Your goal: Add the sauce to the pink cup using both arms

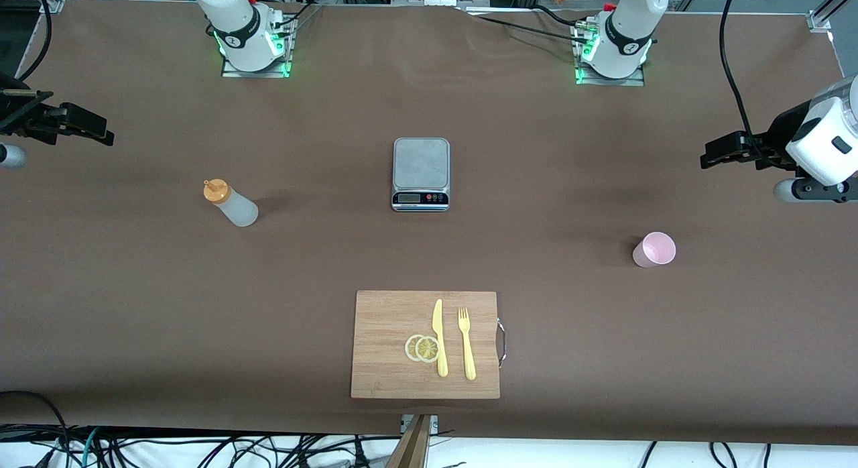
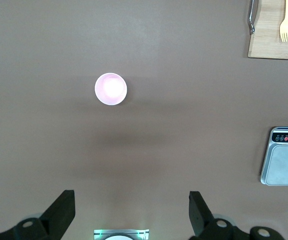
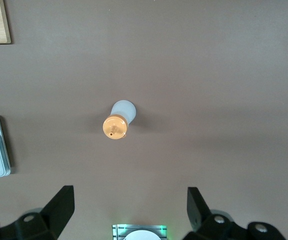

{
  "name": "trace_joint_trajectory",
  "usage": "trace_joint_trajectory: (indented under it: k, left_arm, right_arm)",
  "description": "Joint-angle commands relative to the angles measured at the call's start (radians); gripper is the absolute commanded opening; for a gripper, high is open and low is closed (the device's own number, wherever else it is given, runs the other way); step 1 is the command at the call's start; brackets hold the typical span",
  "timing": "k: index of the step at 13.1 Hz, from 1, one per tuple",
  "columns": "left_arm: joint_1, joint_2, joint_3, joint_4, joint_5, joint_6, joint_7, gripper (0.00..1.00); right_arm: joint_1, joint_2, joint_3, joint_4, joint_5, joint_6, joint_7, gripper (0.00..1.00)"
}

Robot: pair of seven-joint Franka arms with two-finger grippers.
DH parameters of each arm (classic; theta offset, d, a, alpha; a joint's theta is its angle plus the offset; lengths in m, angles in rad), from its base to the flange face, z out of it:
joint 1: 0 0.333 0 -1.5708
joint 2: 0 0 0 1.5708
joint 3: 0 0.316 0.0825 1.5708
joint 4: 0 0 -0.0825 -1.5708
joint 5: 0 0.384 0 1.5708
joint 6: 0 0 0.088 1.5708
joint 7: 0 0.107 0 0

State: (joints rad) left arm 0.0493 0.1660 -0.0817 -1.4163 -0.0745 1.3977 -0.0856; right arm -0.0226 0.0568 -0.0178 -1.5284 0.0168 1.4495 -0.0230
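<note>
A brown-covered table [image 1: 134, 307] carries the sauce [image 1: 231, 202], pink cup [image 1: 654, 249], scale [image 1: 421, 173] and cutting board [image 1: 389, 347]. The left gripper [image 2: 132, 210] and right gripper [image 3: 130, 206] hang over the table's ends, jaws spread, empty.

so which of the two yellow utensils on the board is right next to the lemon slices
The knife: its blade runs alongside the lemon slices. The fork lies apart from them, toward the cutting board's handle.

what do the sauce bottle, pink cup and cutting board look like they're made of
Sauce bottle: likely soft plastic, cloudy translucent body, matte orange cap.
Pink cup: probably thin plastic, pale, smooth, light showing through its wall.
Cutting board: looks like wood or bamboo, with pale strip grain and a metal handle.
</note>
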Motion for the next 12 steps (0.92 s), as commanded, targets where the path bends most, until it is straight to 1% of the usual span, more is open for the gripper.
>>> trace_joint_trajectory:
  k: [1,12]
  left_arm:
    - [0.000,0.003,0.000,0.011,0.001,-0.008,0.018,1.00]
    - [0.001,0.003,0.002,0.011,0.001,-0.008,0.018,1.00]
  right_arm:
    - [0.000,0.003,-0.002,0.016,0.009,-0.012,0.003,0.99]
    - [-0.005,0.003,-0.004,0.016,0.009,-0.012,-0.005,0.99]
